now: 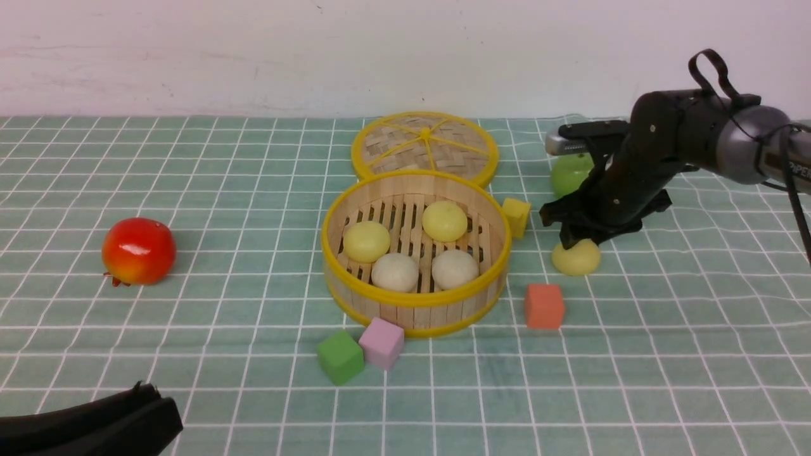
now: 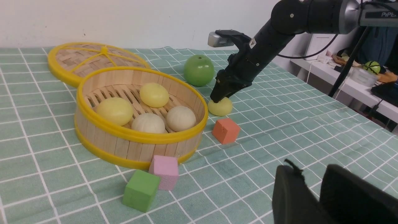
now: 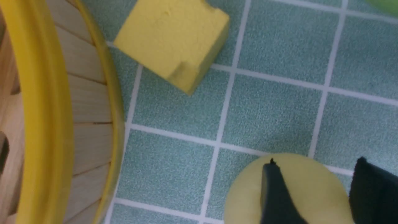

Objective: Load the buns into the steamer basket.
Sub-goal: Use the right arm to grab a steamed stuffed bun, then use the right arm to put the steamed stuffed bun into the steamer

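The steamer basket stands mid-table and holds two pale yellow buns and two beige buns. A third pale yellow bun lies on the cloth to the basket's right. My right gripper is right over this bun, its tips at the bun's top. In the right wrist view the jaws stand apart over the bun, not closed on it. My left gripper is held well above the table at the near left, empty, fingers together.
The woven lid lies behind the basket. A green apple sits just behind my right gripper, and a red fruit at the left. Yellow cube, orange cube, pink cube and green cube ring the basket.
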